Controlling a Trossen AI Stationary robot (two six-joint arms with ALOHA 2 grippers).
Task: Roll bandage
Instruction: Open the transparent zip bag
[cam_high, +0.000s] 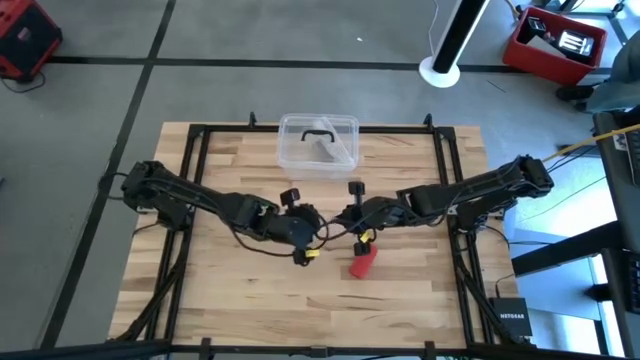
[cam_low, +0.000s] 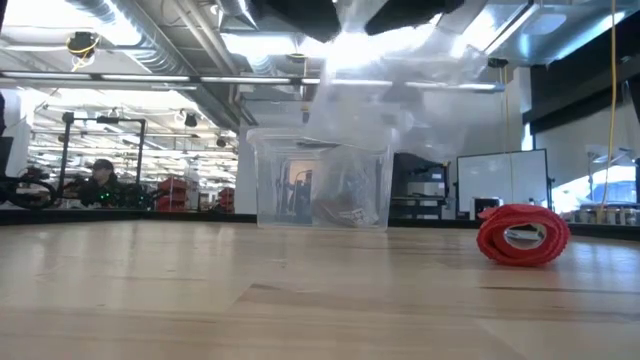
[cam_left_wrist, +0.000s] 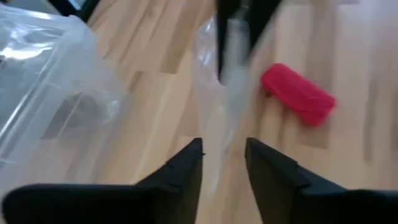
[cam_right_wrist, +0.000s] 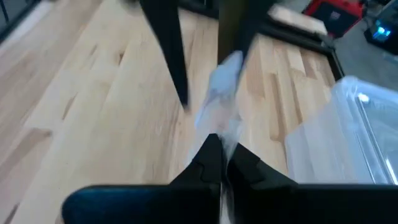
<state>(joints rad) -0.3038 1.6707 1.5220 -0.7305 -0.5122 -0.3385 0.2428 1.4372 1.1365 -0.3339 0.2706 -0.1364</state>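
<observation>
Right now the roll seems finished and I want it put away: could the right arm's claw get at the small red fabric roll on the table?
Probably not at once: the right claw is shut on a clear plastic bag. The small red fabric roll lies uncovered just beside it.

Plastic box: clear, black handle, twelve o'clock edge of the wooden table.
Plastic film: clear, crumpled, mid-table.
Red crate: floor, two o'clock.
</observation>
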